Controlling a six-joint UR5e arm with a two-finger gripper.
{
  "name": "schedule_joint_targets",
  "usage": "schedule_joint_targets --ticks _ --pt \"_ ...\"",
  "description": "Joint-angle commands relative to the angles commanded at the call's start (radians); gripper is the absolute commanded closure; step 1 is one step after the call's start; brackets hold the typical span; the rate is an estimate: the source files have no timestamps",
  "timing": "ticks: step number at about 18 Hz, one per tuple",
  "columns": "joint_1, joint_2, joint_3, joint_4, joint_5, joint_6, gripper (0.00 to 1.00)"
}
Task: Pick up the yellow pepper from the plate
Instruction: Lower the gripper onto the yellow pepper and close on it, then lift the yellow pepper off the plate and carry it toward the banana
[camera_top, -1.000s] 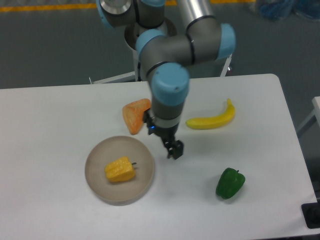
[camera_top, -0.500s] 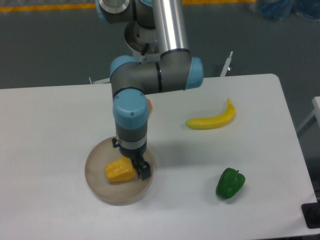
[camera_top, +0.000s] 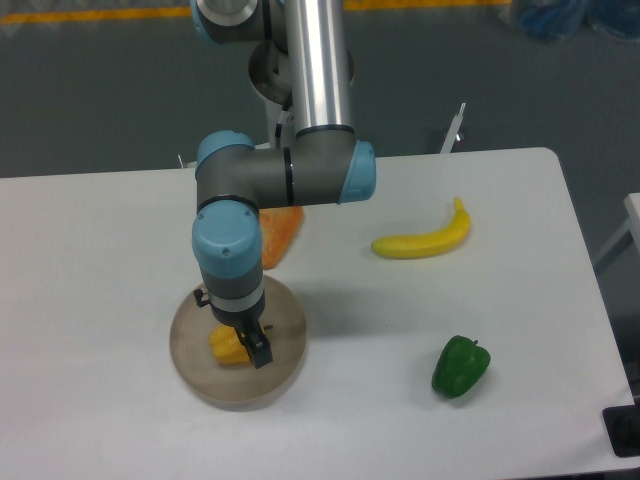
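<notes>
Yellow pepper (camera_top: 226, 346) lies inside the plate (camera_top: 283, 358), a little toward the plate's left side, and the plate sits on the desk (camera_top: 90, 280) near the front edge, left of the middle. My claw (camera_top: 247, 345) is directly over the pepper and hides part of it; one dark finger (camera_top: 259, 352) shows at the pepper's right side. The fingers are apart and not yet pressing on it. I judge I am placed like this to take the pepper from above, since the low rim of the plate gives no room for a side approach.

Behind the plate, partly under my arm, lies an orange wedge (camera_top: 277, 234), near to the plate's back rim. The banana (camera_top: 424, 238) lies toward the desk's right back part, and the green pepper (camera_top: 461, 366) toward the right front; both are well apart from the plate. Straight up is the open way for lifting.
</notes>
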Motion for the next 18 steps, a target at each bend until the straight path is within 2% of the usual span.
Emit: schedule_joint_targets --ticks 2,6,7,9,10,11,15,18 --pt "-0.006 -0.015 0.000 0.003 -0.003 -0.038 0.00" --pt "-0.009 -0.035 -0.002 0.043 -0.006 -0.032 0.00" --pt "-0.009 -0.035 -0.002 0.041 -0.005 -0.032 0.15" --pt "-0.009 -0.034 -0.002 0.038 -0.006 -0.041 0.63" --pt "-0.009 -0.029 0.000 0.038 -0.009 -0.042 0.77" --pt "-0.008 -0.023 0.002 0.037 -0.012 -0.040 0.86" --pt "0.000 0.015 0.018 0.028 -0.002 -0.043 0.87" --pt "0.063 0.079 0.026 -0.008 -0.005 -0.042 0.87"
